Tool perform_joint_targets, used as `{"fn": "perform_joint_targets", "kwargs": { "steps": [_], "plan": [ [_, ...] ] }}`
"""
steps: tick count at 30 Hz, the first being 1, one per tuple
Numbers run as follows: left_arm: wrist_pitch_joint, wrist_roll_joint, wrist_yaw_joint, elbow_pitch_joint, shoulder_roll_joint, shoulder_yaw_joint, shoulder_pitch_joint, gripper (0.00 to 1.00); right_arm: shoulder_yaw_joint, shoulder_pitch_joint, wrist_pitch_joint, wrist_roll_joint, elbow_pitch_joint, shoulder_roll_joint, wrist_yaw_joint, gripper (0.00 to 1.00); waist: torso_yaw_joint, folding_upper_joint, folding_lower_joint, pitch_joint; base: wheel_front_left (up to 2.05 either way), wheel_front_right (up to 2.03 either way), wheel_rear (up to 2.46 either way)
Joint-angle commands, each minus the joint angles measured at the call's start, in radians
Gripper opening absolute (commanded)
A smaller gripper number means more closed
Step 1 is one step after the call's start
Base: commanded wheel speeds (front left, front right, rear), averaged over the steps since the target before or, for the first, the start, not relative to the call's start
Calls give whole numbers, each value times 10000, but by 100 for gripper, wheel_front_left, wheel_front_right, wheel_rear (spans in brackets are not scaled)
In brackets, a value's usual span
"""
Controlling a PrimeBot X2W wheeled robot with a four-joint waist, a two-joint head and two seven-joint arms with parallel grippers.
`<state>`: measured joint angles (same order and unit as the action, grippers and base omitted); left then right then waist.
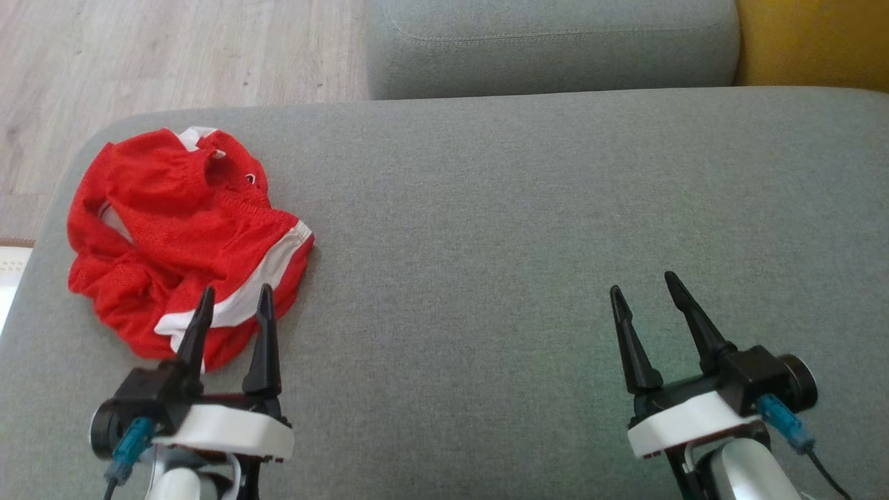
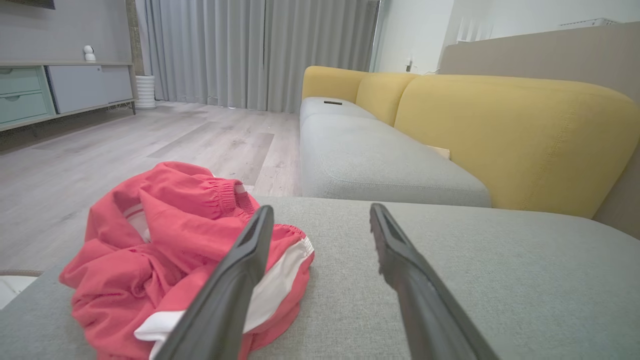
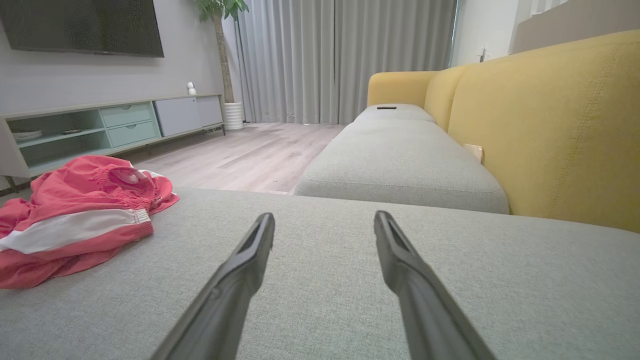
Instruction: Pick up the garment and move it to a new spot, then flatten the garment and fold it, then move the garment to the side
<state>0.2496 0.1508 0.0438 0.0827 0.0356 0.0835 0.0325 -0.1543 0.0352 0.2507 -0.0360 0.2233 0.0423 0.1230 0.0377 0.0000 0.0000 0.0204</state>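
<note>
Garment: the red garment (image 1: pixel 187 236) with white stripes lies crumpled at the left end of the grey seat cushion (image 1: pixel 486 243), not yet lifted.
Left tool: the left tool (image 1: pixel 236 298) is empty and spread wide at the cushion's near-left. Its tips are over the heap's near edge, but contact cannot be told.
Right tool: the right tool (image 1: pixel 642 281) is empty and equally wide, over the cushion's bare near-right.
Step in hand: probably the first pick-up.
Doing it well: the left tool should straddle a raised fold, not the flat striped hem, and close on few layers so the cloth hangs free when carried towards the cushion's middle.
Head view: gives the heap's outline from above and both tools at once.
Left wrist view: gives the heap's height, the gathered waistband on top, and one finger crossing the white stripe.
Right wrist view: gives the heap's low side profile at the cushion's far-left.
</note>
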Motion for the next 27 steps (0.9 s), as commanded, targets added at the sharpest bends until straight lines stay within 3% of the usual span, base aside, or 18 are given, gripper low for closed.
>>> {"fn": "perform_joint_targets", "kwargs": {
  "steps": [1, 27],
  "plan": [
    [122, -69, -68, -244, 147, -350, -526, 100, -230, 530, 111, 55, -269, 79, 77, 100, 7, 0, 0, 6, 0, 0, 0],
    [122, -292, -130, 160, 147, -290, -641, 100, 201, 413, 111, 83, -76, 79, 77, 100, 300, 0, 0, 117, 0, 0, 0]
  ]
}}
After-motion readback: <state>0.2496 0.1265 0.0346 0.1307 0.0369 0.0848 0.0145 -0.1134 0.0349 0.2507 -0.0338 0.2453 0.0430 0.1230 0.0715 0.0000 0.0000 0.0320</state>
